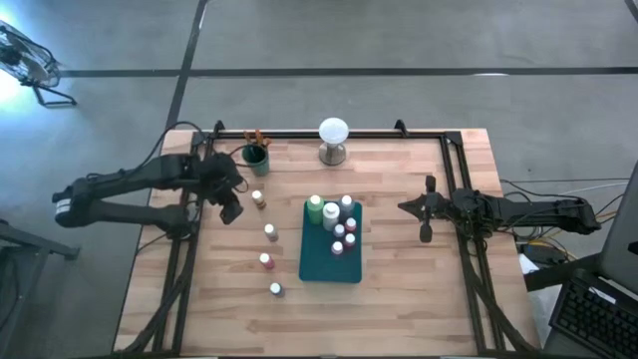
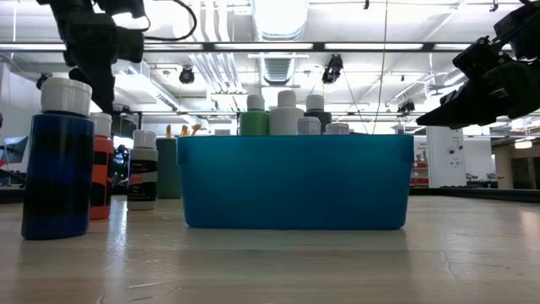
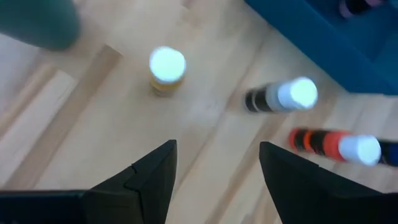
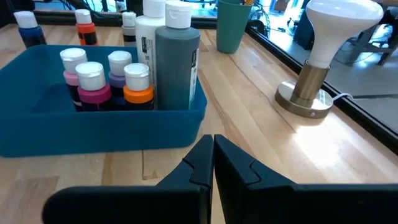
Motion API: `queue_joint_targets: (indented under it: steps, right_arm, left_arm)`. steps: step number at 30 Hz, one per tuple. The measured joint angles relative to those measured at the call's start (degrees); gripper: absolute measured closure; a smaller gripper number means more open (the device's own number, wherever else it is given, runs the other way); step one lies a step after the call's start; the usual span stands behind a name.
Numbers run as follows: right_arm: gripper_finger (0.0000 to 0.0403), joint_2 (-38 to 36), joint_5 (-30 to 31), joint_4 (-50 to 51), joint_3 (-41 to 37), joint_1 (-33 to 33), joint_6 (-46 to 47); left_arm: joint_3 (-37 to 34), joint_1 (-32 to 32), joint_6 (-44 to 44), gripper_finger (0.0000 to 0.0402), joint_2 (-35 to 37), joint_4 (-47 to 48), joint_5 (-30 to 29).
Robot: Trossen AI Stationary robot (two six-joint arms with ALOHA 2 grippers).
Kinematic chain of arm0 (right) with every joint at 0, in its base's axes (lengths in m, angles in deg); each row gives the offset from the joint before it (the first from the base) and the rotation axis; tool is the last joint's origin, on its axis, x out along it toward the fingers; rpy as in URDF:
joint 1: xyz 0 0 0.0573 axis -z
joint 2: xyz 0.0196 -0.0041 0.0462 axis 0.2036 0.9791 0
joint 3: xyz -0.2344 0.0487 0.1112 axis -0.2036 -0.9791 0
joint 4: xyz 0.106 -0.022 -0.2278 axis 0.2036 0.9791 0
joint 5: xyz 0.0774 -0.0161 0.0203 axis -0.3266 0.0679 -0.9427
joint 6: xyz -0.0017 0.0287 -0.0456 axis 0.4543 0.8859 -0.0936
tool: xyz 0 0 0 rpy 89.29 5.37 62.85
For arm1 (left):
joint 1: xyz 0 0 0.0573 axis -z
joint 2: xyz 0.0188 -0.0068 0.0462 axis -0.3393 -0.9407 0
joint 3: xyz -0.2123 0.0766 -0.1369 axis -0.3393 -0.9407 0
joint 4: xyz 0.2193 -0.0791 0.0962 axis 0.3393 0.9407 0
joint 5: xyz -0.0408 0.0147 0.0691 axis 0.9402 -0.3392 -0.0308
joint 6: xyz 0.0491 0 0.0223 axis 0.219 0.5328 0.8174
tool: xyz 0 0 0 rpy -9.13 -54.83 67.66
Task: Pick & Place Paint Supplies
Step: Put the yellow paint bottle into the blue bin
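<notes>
overhead shows brush cup [image 1: 255,155], low view shows it too

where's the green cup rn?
High view: the green cup stands at the table's far edge on the left side, just ahead of the left hand, with the lamp to its right.

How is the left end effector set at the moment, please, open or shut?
Open: the left end effector shows a wide gap between its fingers, hovering above the yellow bottle, holding nothing.
</notes>
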Motion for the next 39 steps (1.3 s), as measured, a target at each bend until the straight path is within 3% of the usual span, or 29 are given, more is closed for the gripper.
queue_joint_targets:
  steps: [9, 16, 23, 30, 39]
  right_arm:
    - [0.0394, 0.0, 0.0, 0.0, 0.0, 0.0, 0.2]
    - [0.0394, 0.0, 0.0, 0.0, 0.0, 0.0, 0.0]
    - [0.0394, 0.0, 0.0, 0.0, 0.0, 0.0, 0.0]
    - [0.0394, 0.0, 0.0, 0.0, 0.0, 0.0, 0.0]
    - [0.0394, 0.0, 0.0, 0.0, 0.0, 0.0, 0.0]
  left_arm:
    - [2.5, -4.5, 1.6, 0.0167, -6.1, 0.9, 0.6]
    - [7.4, -5.7, -12.3, 0.0167, -16.2, -0.6, 0.5]
    - [10.3, -5.7, -15.3, 0.0167, -24.1, -0.7, -1.7]
    - [10.7, -5.6, -19.4, 0.0167, -23.8, -0.4, -5.8]
    - [9.6, -5.6, -19.7, 0.0168, -24.5, -0.7, -6.0]
